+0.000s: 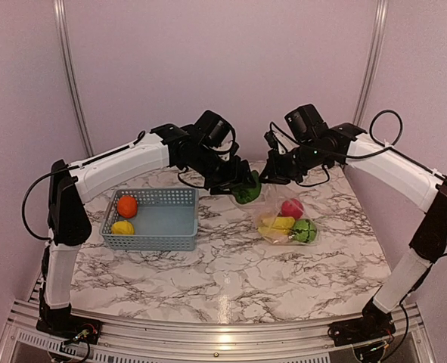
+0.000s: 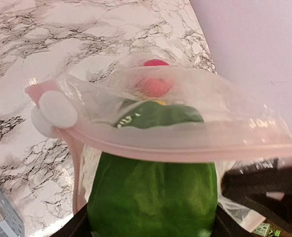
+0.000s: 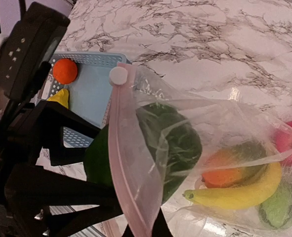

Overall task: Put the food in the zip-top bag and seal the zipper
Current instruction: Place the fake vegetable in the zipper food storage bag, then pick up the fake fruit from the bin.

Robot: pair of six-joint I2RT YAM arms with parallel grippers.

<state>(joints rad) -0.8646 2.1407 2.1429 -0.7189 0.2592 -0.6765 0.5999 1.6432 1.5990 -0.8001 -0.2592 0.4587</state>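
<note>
My left gripper is opening around a green pepper halfway through the mouth of the clear zip-top bag. The pepper fills the left wrist view under the pinkish zipper strip. My right gripper is shut on the bag's upper mouth edge and holds it up; the strip shows in the right wrist view with the pepper behind it. A banana, mango, red apple and green melon lie inside the bag.
The grey-blue perforated basket stands left of the bag, with an orange and a lemon in it. The white slider tab sits at the end of the zipper. Walls stand close behind and on both sides.
</note>
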